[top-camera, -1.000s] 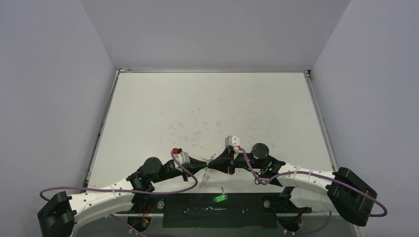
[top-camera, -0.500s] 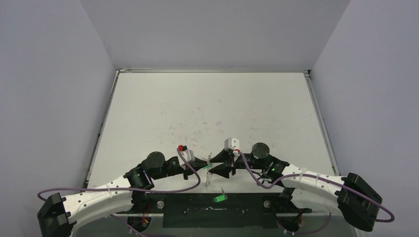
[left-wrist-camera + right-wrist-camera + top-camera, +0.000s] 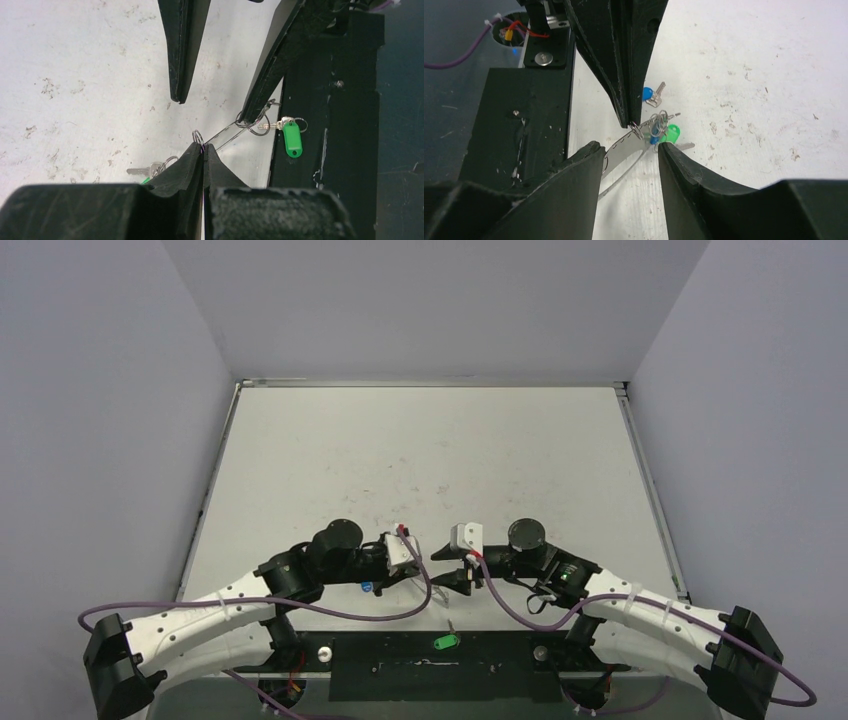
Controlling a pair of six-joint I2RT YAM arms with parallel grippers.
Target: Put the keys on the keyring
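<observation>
With your left gripper (image 3: 203, 147) pinching the keyring (image 3: 223, 133), close the spread right gripper (image 3: 630, 146) squarely on the wire beside it.

Far table (image 3: 430, 450) lies open; by the base plate (image 3: 390, 655), the keyring (image 3: 222, 134) bridges left jaws and right jaws.

Thin silvery keyring (image 3: 622, 144) slanting above the worktop (image 3: 749, 75), green key hanging on it, blue key lying on the table, second green key (image 3: 292, 140) lying on black base plate (image 3: 350, 165).

Two white arms (image 3: 200, 625) with black joints (image 3: 336, 538), looping purple cables (image 3: 446, 64), black wedge-shaped gripper fingers (image 3: 569, 195)
</observation>
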